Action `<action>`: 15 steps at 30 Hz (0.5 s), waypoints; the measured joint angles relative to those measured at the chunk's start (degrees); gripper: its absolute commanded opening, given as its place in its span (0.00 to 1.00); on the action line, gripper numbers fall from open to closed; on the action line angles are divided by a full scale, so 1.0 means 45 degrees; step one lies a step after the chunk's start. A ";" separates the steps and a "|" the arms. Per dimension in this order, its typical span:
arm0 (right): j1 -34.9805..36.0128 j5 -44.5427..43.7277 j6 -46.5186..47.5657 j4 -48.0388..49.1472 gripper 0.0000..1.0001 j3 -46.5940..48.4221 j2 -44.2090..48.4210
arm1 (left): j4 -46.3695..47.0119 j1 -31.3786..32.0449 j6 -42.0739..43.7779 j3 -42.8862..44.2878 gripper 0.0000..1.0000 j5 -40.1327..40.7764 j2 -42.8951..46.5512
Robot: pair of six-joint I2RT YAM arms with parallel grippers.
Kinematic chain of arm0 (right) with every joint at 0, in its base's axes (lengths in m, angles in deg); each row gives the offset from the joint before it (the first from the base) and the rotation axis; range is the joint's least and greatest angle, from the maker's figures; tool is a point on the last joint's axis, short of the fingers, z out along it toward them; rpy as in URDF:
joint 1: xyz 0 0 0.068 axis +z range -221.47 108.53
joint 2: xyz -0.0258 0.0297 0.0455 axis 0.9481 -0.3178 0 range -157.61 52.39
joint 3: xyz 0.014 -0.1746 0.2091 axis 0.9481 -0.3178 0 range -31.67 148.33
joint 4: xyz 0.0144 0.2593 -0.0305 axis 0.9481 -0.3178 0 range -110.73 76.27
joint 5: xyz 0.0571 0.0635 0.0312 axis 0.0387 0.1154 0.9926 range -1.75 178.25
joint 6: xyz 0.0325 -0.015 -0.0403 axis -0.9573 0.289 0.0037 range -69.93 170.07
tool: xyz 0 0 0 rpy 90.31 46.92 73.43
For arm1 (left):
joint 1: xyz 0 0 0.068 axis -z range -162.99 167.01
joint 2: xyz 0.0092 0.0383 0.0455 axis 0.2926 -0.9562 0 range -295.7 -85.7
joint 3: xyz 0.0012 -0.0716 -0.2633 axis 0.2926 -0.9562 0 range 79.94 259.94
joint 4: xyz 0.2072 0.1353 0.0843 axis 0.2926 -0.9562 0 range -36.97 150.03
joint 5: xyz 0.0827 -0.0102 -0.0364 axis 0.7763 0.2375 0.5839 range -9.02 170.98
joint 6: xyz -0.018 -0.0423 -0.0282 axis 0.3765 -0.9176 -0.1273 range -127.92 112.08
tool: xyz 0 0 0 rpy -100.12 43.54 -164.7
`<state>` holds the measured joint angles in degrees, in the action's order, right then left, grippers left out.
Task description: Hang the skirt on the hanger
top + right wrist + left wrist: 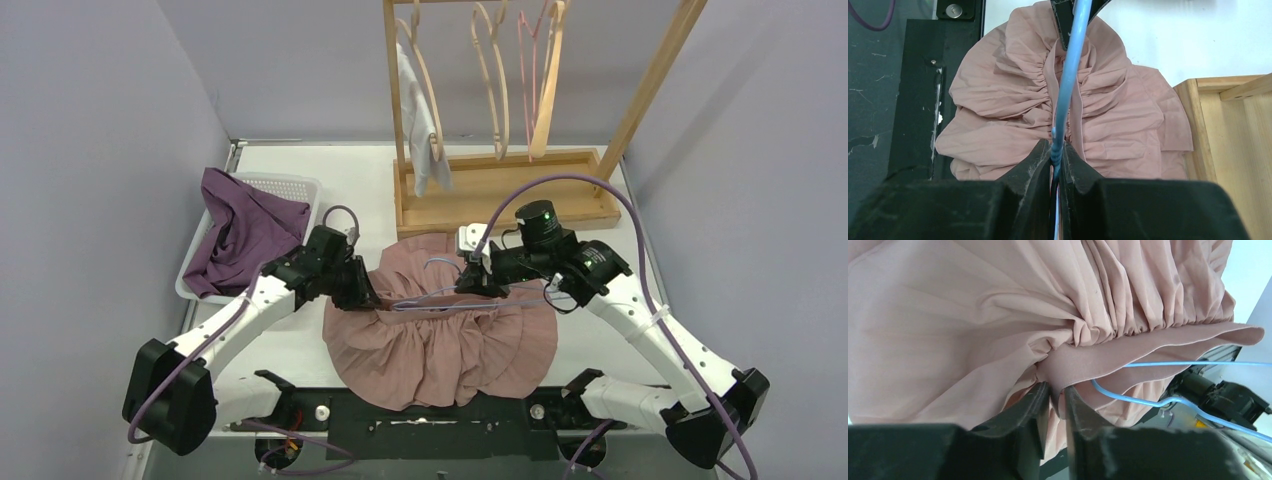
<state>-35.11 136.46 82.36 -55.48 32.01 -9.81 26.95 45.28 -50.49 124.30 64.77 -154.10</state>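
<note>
Skirt [440, 350] pinched by left gripper [1054, 392], hanger [1071, 75] by right gripper [1057, 150].

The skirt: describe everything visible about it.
The skirt is dusty pink, thin pleated fabric with a gathered waistband. It lies spread and rumpled on the white table, hem toward the arms' bases. The left gripper pinches one end of the waistband; a blue wire hanger, clamped in the right gripper, runs along the waistband.

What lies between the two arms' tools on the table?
Between left tool and right tool run the gathered waistband of the pink pleated skirt and a light-blue wire hanger, seen in the top view.
</note>
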 measured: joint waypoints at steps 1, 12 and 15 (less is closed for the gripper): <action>0.0005 0.0029 0.0049 -0.0024 0.00 0.0015 -0.0044 | 0.0029 0.0000 -0.0015 -0.0005 0.00 -0.0112 -0.0073; 0.0005 0.0034 -0.0967 0.1860 0.00 -0.1020 0.0350 | 0.0772 0.0000 -0.0078 0.0204 0.00 -0.1817 0.0189; 0.0053 -0.0049 -0.1749 0.3317 0.00 -0.2084 0.0767 | 0.1443 0.0005 -0.0413 0.0209 0.00 -0.2647 0.0588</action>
<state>-34.87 136.24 74.49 -40.56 22.63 -6.36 33.44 45.31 -52.35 125.24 52.86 -151.46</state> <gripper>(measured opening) 0.074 0.014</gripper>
